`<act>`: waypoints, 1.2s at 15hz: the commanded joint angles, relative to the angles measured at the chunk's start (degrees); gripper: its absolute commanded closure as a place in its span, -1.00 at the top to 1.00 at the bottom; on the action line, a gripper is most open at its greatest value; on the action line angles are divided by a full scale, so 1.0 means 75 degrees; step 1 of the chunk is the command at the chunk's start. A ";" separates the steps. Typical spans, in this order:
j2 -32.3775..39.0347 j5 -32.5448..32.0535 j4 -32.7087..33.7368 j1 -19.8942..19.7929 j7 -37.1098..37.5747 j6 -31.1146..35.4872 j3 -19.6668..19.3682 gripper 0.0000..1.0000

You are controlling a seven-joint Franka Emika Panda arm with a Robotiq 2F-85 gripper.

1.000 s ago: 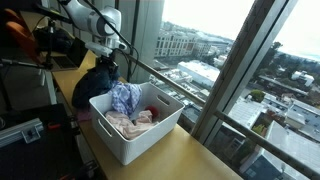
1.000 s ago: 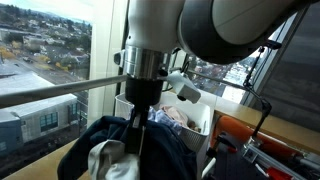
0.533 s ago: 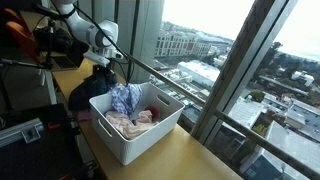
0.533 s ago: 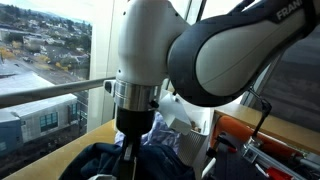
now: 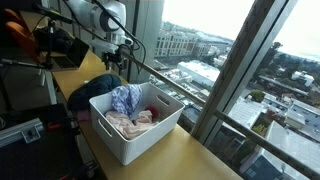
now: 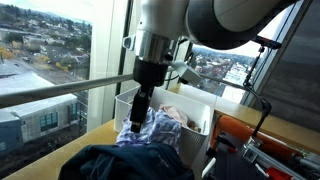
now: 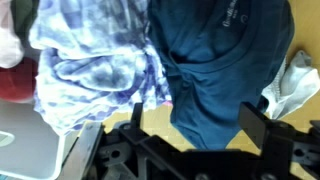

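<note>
Above the heap of clothes by the window, the gripper [image 5: 113, 62] was seen raised clear of the cloth. Its two fingers [image 7: 137, 118] were spread wide, and nothing was caught between them in the wrist view. Directly beneath it, a dark blue garment [image 7: 225, 60] was spread in a crumpled mound on the wooden table [image 5: 190, 155], untouched by the fingers. Just beside that garment, and touching it, a blue-and-white patterned cloth [image 7: 95, 65] was draped at the rim of a white bin [image 5: 130, 145]. Inside the bin, pale pink clothes [image 5: 125, 122] and a red item [image 5: 152, 112] were piled. At the far edge of the dark garment, a white cloth [image 7: 290, 85] was partly tucked under it.
</note>
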 commanded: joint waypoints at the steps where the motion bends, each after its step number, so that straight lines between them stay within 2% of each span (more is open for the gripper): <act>1: -0.1079 0.0039 -0.0255 -0.0560 -0.0335 -0.0500 -0.0328 1.00; 4: -0.1355 0.0022 -0.0077 -0.1141 -0.0710 -0.0664 -0.0705 1.00; 8: -0.0950 0.0038 0.0047 -0.1641 -0.1000 -0.0287 -0.1029 1.00; 12: -0.0063 0.0197 0.0324 -0.1815 -0.0935 -0.0020 -0.1071 1.00; 18: 0.1462 0.0098 0.0596 -0.1758 -0.0903 0.0753 -0.1112 1.00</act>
